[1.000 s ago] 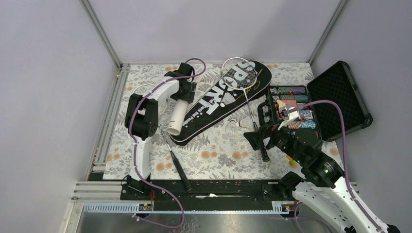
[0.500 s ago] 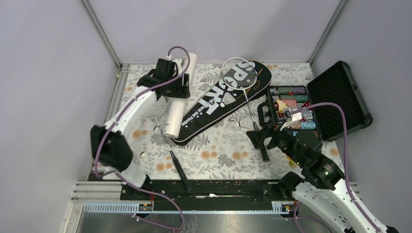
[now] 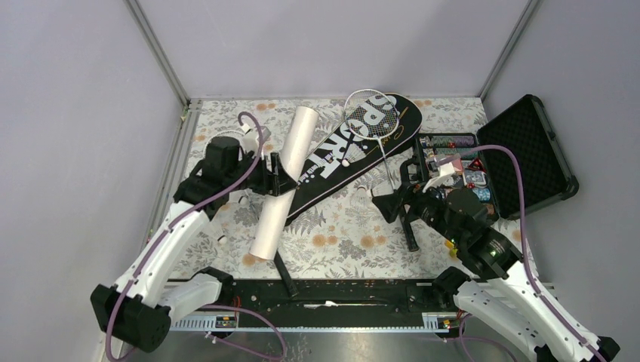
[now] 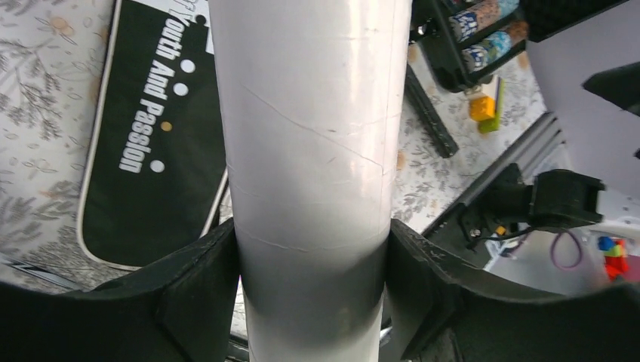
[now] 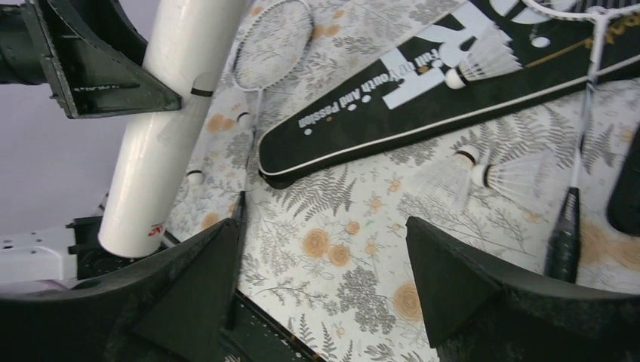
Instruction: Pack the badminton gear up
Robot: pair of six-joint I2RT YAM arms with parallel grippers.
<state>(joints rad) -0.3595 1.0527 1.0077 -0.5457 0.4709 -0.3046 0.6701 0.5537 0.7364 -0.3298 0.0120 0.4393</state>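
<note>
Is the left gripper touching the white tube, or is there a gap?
Touching. In the left wrist view, the left gripper has both fingers pressed against the sides of the tube, with no gap.

I get bright, even light with soft shadows; a pale sheen runs down the long white cardboard tube (image 4: 309, 166), and the wrist views blur at their near edges.

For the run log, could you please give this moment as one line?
left end effector: shut on white tube | right end effector: open, empty | racket bag: lying flat
</note>
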